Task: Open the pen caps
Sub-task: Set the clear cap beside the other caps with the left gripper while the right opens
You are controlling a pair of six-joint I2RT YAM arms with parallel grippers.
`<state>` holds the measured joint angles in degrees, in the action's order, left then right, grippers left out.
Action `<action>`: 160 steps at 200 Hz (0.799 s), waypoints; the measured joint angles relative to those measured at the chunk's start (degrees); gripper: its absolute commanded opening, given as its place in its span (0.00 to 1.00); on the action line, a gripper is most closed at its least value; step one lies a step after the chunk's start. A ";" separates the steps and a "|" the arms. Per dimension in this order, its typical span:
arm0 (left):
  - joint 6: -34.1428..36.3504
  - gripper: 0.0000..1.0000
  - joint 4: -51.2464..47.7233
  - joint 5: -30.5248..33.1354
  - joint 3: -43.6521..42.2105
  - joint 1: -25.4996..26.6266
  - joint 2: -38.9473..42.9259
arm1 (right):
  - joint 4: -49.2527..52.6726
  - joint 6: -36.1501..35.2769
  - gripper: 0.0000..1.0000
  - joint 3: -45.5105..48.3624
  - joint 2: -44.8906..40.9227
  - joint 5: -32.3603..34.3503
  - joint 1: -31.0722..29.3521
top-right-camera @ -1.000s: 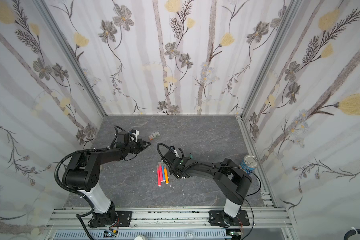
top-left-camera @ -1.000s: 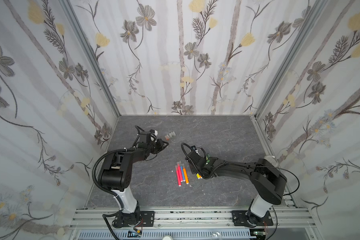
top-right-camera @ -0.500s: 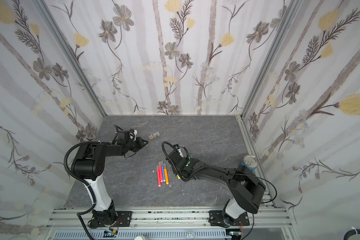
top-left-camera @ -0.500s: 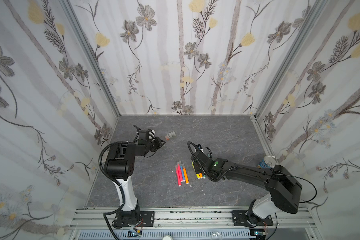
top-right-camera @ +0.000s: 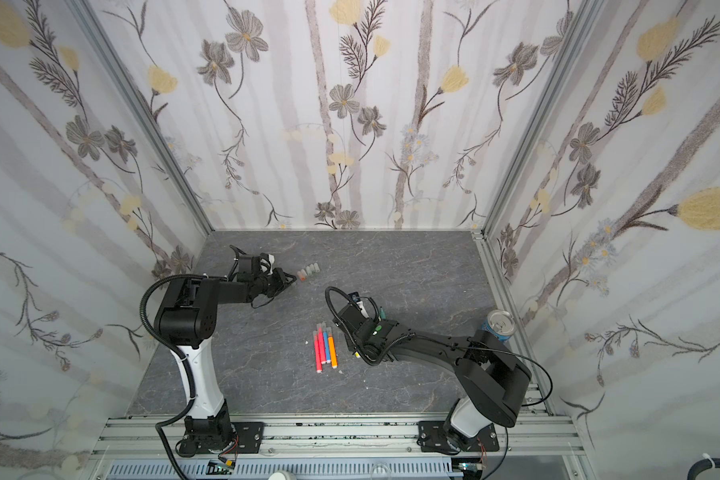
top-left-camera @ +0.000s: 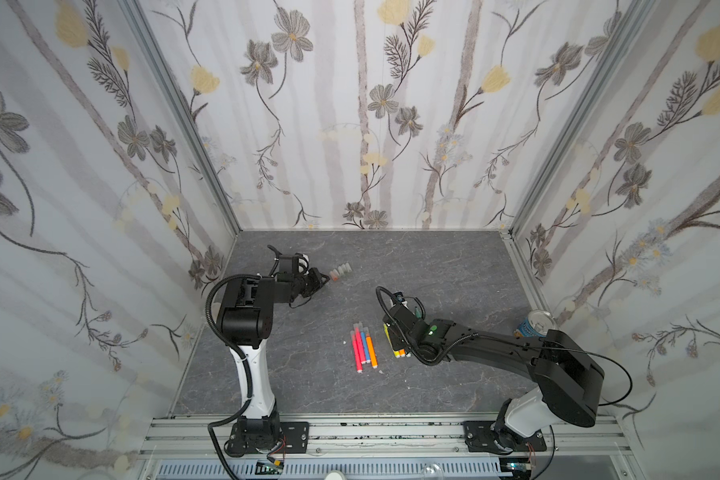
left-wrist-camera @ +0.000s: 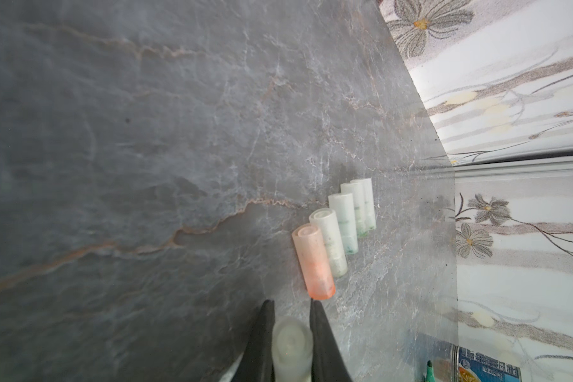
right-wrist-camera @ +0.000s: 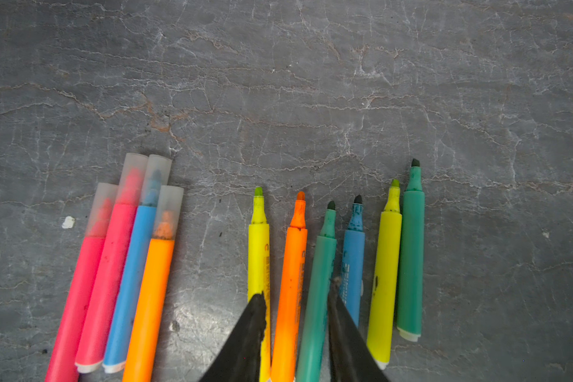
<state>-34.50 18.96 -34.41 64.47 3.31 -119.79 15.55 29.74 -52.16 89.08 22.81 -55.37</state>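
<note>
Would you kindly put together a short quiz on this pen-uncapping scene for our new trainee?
1. How many pens still wear their caps?
2. True or false: the left gripper has nothing between its fingers.
3. The loose caps on the table lie: A) side by side in a row; B) stacked in a pile; C) scattered among the pens.
Key: 1. Four. 2. False: it holds a cap. 3. A.

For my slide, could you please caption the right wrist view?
Right gripper above six uncapped pens; four capped pens lie alongside.
</note>
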 measured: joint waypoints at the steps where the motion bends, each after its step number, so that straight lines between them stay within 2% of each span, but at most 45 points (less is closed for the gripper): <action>1: 0.00 0.14 0.00 0.02 0.02 0.00 -0.02 | -0.02 0.02 0.33 0.02 0.00 0.00 0.00; 36: -0.02 0.20 -0.24 0.31 0.55 0.00 -0.50 | -0.48 0.24 0.33 0.87 -0.26 -0.15 0.00; 160: -0.15 0.24 1.05 0.09 1.16 0.00 -1.51 | -2.01 1.27 0.33 3.37 -1.36 -1.44 -0.02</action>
<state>-34.65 20.01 -34.33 65.63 3.31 -121.30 13.54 31.00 -48.80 87.72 21.37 -55.40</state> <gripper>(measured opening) 0.239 0.333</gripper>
